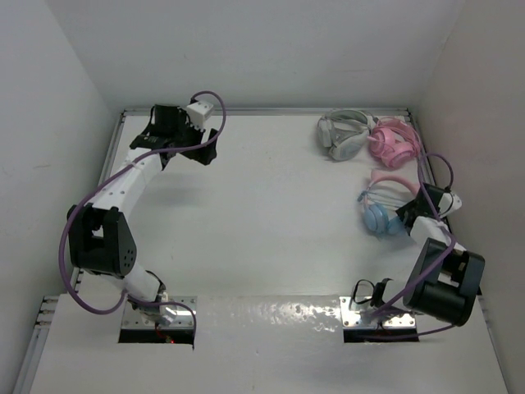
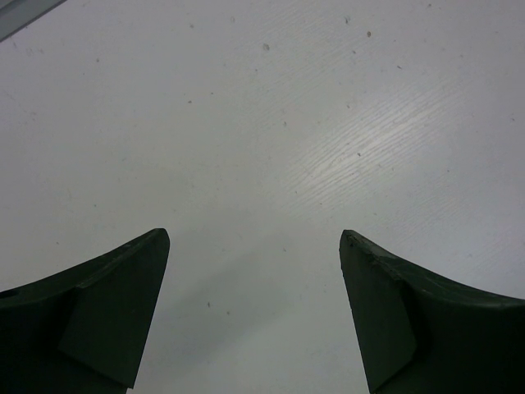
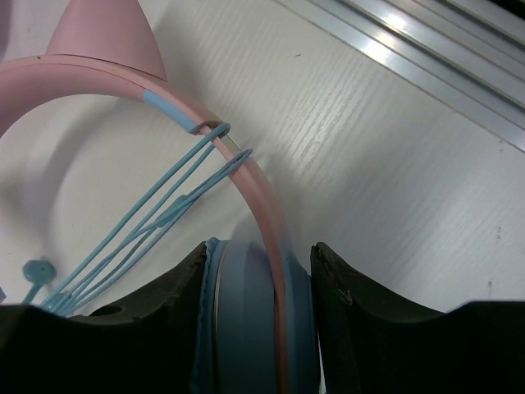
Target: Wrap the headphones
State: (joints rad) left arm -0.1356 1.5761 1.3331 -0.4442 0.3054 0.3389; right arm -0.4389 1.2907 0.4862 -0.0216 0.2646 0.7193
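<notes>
The headphones (image 1: pixel 379 215) lie at the right side of the table, with light blue ear cups and a pink headband. My right gripper (image 1: pixel 408 215) is shut on one blue ear cup (image 3: pixel 246 316), which fills the gap between the jaws of the right gripper (image 3: pixel 258 250). The pink headband (image 3: pixel 123 70) with an ear-like bump arcs away from the cup. Several strands of thin blue cable (image 3: pixel 148 222) are looped over the band. My left gripper (image 1: pixel 205 152) is at the far left back of the table, and the left gripper (image 2: pixel 254 238) stands open over bare table.
Grey-white headphones (image 1: pixel 343 135) and all-pink headphones (image 1: pixel 394 144) lie together at the back right, just beyond the blue pair. The right wall and a metal rail (image 3: pixel 426 41) run close beside my right gripper.
</notes>
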